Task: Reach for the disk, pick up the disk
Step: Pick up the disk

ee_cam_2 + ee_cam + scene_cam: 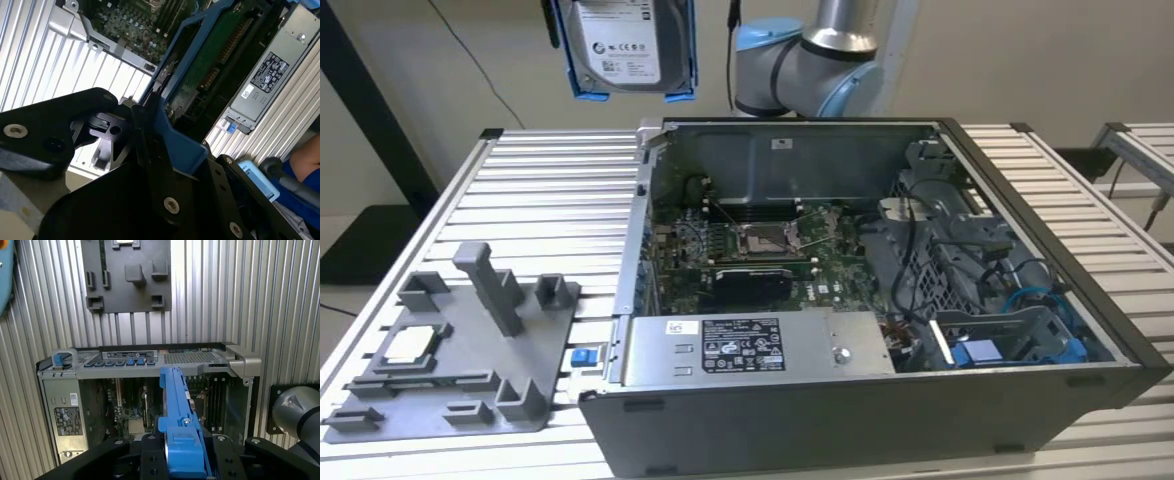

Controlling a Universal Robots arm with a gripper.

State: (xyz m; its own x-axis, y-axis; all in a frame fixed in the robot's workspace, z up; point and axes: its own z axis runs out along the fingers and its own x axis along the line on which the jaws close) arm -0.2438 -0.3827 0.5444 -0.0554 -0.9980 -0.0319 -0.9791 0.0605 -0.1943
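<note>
End effector (183, 447) holds disk (173, 390) above table (285, 300).

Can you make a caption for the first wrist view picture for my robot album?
The gripper holds the disk edge-on above the open computer case on the ribbed table.

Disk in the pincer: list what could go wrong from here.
1. The disk hangs high above the slatted table; if the pincer slips, it would likely fall hard.
2. The pincer seems to clamp the blue plastic rail, which may flex or pop off.
3. The open computer case stands nearby; a drop could hit the motherboard.
</note>
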